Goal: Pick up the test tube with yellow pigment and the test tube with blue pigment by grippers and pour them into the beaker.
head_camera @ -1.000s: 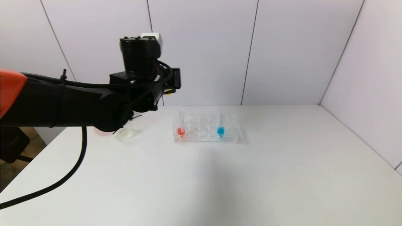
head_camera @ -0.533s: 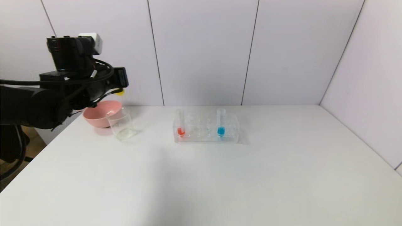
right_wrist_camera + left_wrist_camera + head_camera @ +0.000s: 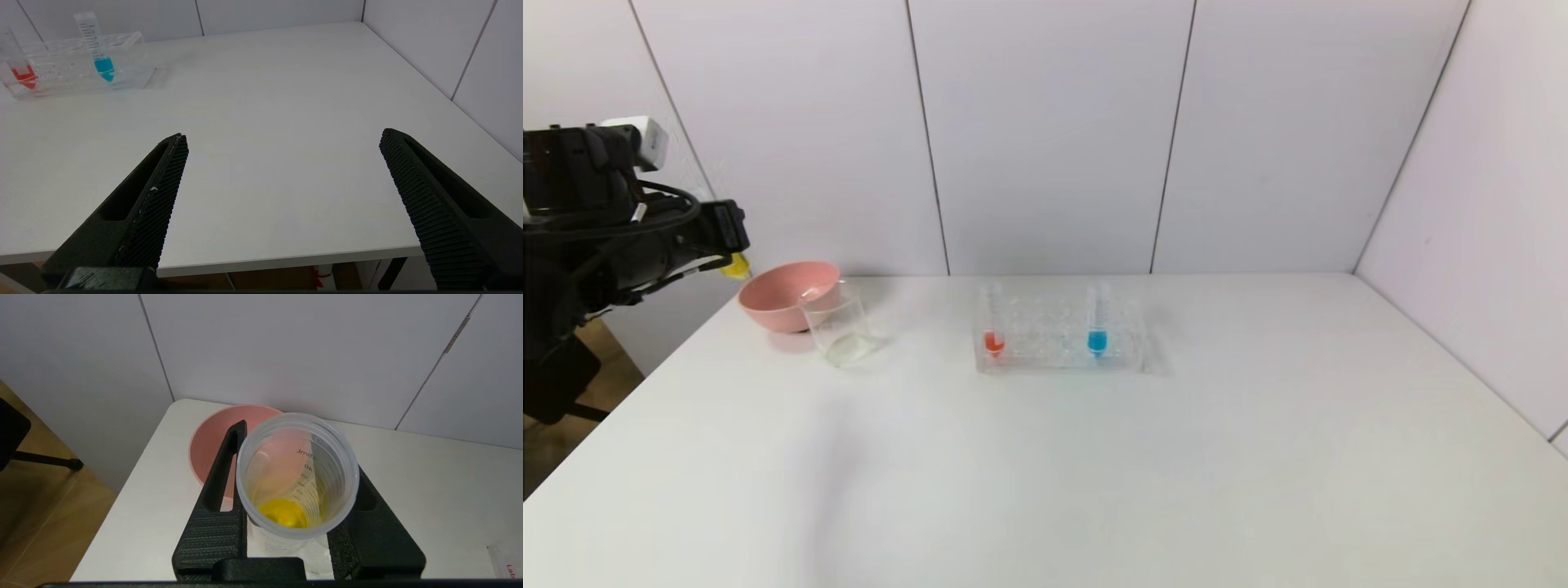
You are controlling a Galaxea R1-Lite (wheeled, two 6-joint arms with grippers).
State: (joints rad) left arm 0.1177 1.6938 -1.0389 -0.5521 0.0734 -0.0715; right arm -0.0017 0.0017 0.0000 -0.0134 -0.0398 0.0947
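Fingers, left gripper [image 3: 292, 522]: clamping the test tube with yellow pigment [image 3: 297, 477], its mouth facing the wrist camera.
Beyond those fingers: pink bowl [image 3: 212, 445] sitting on the worktop [image 3: 1045, 457].
Fingers, right gripper [image 3: 282, 143]: gaping wide, holding nothing.
Far ahead of them: test tube with blue pigment [image 3: 98, 49] standing in the rack [image 3: 61, 69].

Left hand [image 3: 296, 490], centre-bottom of frame: two black fingers [image 3: 222, 498] clamp a clear graduated tube, seen mouth-on, w/ yellow liquid at its bottom [image 3: 284, 512]. Behind it, centre frame, a pink bowl [image 3: 212, 433] on the white worktop [image 3: 429, 477]. Wood floor at left.
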